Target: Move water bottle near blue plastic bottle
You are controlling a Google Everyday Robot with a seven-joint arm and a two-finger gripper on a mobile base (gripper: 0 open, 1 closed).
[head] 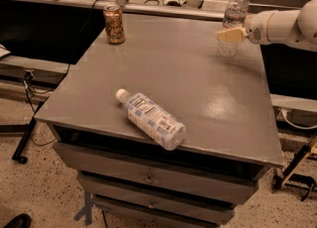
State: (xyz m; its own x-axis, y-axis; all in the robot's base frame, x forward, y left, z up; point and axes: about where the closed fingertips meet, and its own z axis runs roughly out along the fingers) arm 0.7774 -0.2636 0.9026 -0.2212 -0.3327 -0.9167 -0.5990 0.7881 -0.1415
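Grey table (198, 88): the water bottle (236, 11) stands upright at the far right corner. The gripper (231, 35) sits at the bottle's middle; it is partly open and closing, not yet holding. The blue plastic bottle (151, 119) lies on its side near the front edge, well apart. A can (114, 24) stands upright, far left.
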